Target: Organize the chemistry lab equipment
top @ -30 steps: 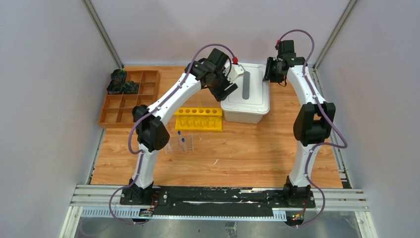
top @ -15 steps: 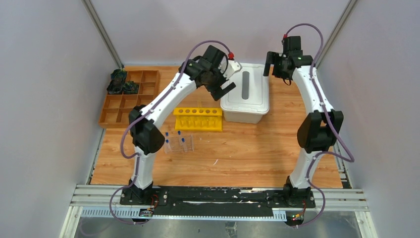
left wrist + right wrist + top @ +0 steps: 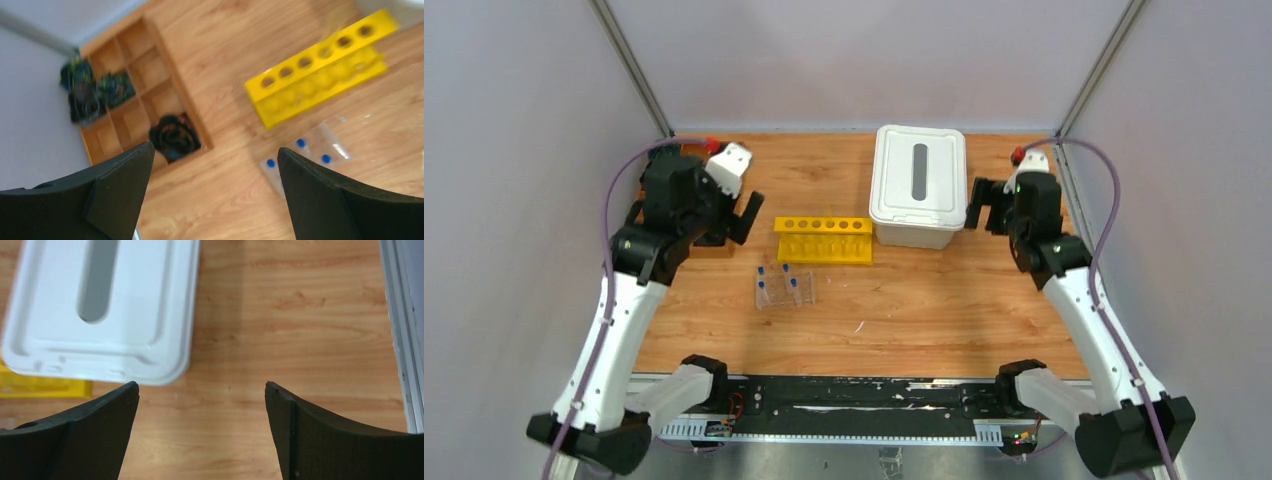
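Note:
A clear plastic rack (image 3: pixel 784 289) holding thin blue-capped tubes (image 3: pixel 300 143) stands on the wooden table in front of a yellow tube rack (image 3: pixel 824 240). My left gripper (image 3: pixel 729 218) hovers open and empty at the left, above the table between the brown tray and the clear rack (image 3: pixel 305 155). In its own view the left gripper (image 3: pixel 215 150) has bare wood between its fingers. My right gripper (image 3: pixel 986 208) hangs open and empty just right of the white lidded box (image 3: pixel 919 185). The right wrist view shows the right gripper (image 3: pixel 202 385) over bare table.
The brown wooden compartment tray (image 3: pixel 167 77) sits at the far left with dark bundles (image 3: pixel 175 135) in some cells; my left arm hides most of it from above. The white box (image 3: pixel 100 305) has its slotted lid on. A metal rail (image 3: pixel 400 330) borders the table on the right.
Both arms have drawn back from the white box, the left one swinging left toward the tray, the right one rising at the box's right side. Both grippers have opened wide.

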You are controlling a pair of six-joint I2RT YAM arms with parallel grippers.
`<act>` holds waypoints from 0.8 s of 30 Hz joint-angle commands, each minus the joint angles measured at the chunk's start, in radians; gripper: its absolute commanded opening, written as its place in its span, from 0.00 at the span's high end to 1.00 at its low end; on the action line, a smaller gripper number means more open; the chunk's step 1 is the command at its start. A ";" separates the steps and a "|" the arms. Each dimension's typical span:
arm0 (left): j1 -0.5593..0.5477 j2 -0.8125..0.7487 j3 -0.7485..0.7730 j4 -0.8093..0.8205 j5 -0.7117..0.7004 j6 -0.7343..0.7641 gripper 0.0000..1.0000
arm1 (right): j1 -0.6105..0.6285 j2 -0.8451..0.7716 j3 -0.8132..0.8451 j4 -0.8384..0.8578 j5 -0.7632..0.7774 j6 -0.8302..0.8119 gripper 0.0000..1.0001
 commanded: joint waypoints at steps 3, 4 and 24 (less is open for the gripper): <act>0.246 -0.285 -0.508 0.337 0.058 -0.010 0.00 | 0.029 -0.297 -0.441 0.325 0.177 -0.061 0.01; 0.269 -0.312 -0.568 0.371 0.067 0.001 0.00 | 0.030 -0.333 -0.490 0.352 0.195 -0.062 0.01; 0.383 -0.200 -1.155 1.247 0.107 -0.194 0.00 | 0.021 -0.226 -0.996 1.137 0.451 -0.265 0.00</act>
